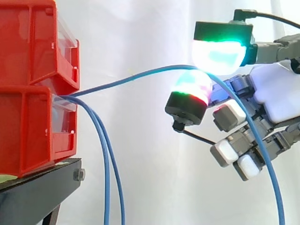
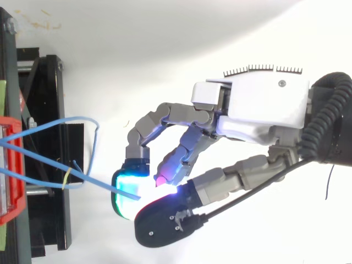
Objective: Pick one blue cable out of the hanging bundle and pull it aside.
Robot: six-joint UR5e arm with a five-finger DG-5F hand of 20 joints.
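I count two red bins, an upper bin (image 1: 28, 42) stacked on a lower bin (image 1: 28, 133), and both stand on the black stand (image 1: 37, 187), up to its front edge. Three blue cables come out of the front of the lower bin; what else is inside the bins I cannot tell. Two hanging cables (image 1: 106, 187) fall down just beside the edge of the stand, close to each other. The third one, the pulled cable (image 1: 112, 83), goes away from the bin, rises in an arch to my hand (image 1: 276, 93) and falls down after it. I am pinching this cable between two glowing fingertips (image 1: 218, 55), one pad above it and one below. My other fingers are bent under them, and the falling part of the cable crosses in front of them. In the top view a small yellow tie (image 2: 66, 177) sits on the cables over the stand.
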